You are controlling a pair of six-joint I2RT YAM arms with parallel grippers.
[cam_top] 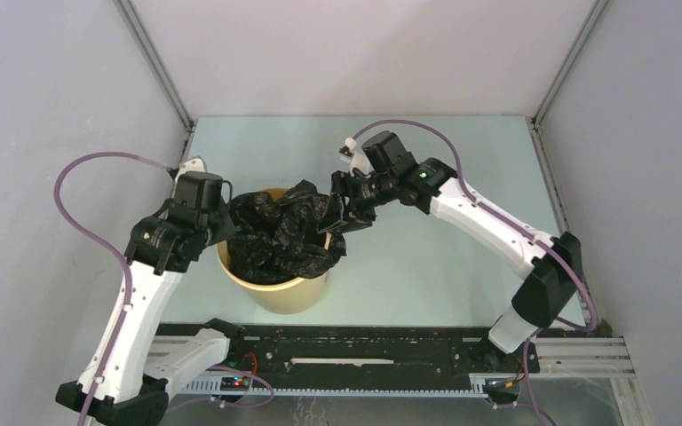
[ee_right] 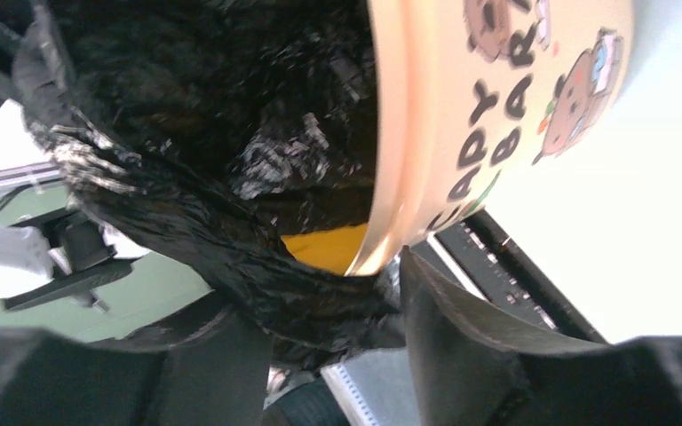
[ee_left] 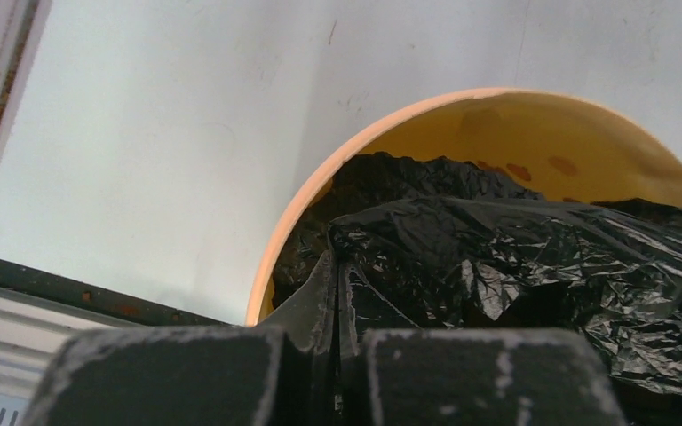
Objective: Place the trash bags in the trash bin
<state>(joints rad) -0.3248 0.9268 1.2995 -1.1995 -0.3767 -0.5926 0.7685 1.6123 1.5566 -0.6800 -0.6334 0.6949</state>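
1. Found the trash bin (cam_top: pixel 277 297) upright on the table (cam_top: pixel 444 169), near the front edge and between the two arms. Noted a tan outer wall printed with dark lettering and cartoon animals, and a yellow inside.
2. Found the trash bag (cam_top: pixel 282 232), black, glossy and crinkled, spread across the mouth of the trash bin. Noted most of it down inside the rim, with folds heaped above rim level and the far-right part drawn up and over the rim.
3. Found the left gripper (ee_left: pixel 335 302) at the left rim of the trash bin, jaws together, pinching a thin fold of the trash bag at the tips. Noted the plastic stretched from that pinch across the opening.
4. Found the right gripper (ee_right: pixel 320 306) at the far-right rim, half open and closing around a twisted rope of the trash bag, with bunched plastic filling the gap between its two sides. Noted one side just beside the outer wall of the trash bin, by the rim. Could not tell whether it touches the wall.
5. Noted purple cables (cam_top: pixel 80 177) looping from both arms, and pale enclosure walls (cam_top: pixel 53 89) on three sides of the table.
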